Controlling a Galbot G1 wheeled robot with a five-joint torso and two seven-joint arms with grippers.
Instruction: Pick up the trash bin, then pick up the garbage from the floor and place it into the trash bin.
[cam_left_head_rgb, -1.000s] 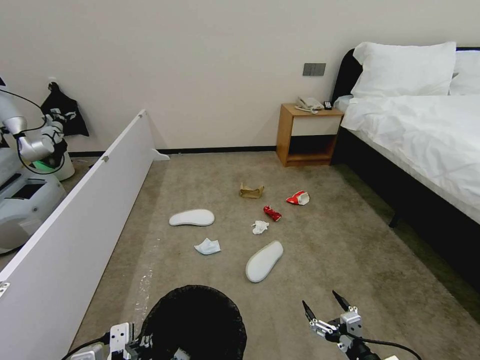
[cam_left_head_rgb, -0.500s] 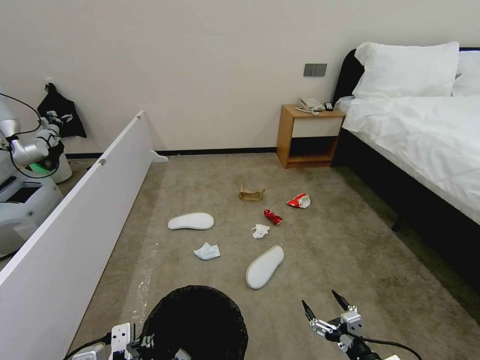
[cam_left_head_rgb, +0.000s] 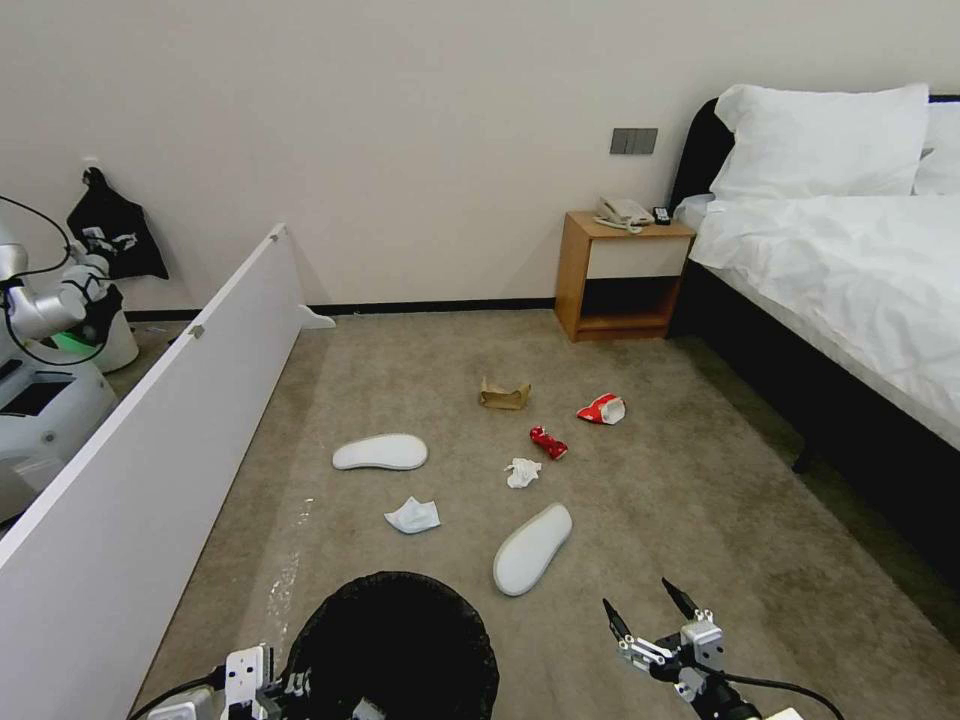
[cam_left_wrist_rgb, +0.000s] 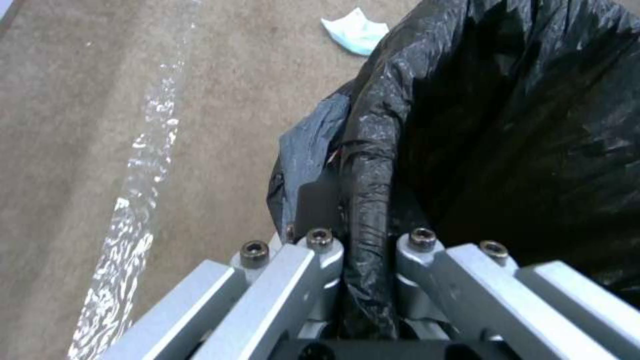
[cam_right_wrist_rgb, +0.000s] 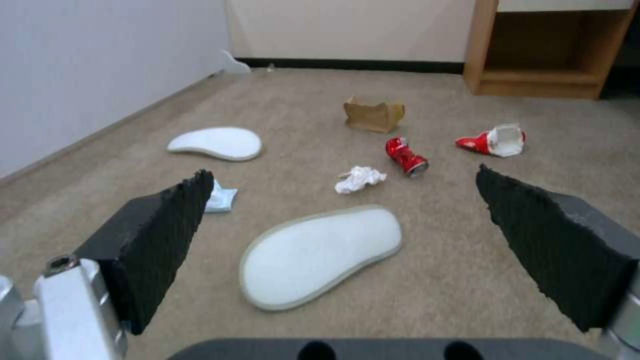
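Between the earlier head views and this one the whole scene had slid a little lower and spread outward in the picture, which read as the robot's camera advancing rather than any litter shifting; the pieces kept their places relative to one another.

The trash bin (cam_left_head_rgb: 392, 650), lined with a crinkly black bag, sat low at the robot's left front, and what showed of its interior looked dark with no litter to be made out. The left gripper (cam_left_wrist_rgb: 365, 260) was pinched onto the bag-covered rim, its jaws pressed together on a fold of plastic. The right gripper (cam_left_head_rgb: 650, 618) hung above the carpet (cam_left_head_rgb: 700, 500) with its jaws spread wide and nothing between them.

The near slipper (cam_left_head_rgb: 532, 548) lay just ahead of the right gripper and slightly toward the robot's left, between that gripper and the bin. Its long axis ran diagonally, the near end toward the bin and the far end angled away to the right. The right arm was judged the nearer and freer one for it.

Farther off lay the second slipper (cam_left_head_rgb: 380, 452), the folded brown cardboard (cam_left_head_rgb: 504, 395), the crushed red-and-white cup (cam_left_head_rgb: 602, 409), the pale blue-white tissue (cam_left_head_rgb: 412, 515), the crushed red can (cam_left_head_rgb: 548, 442) and the crumpled white tissue (cam_left_head_rgb: 522, 472).
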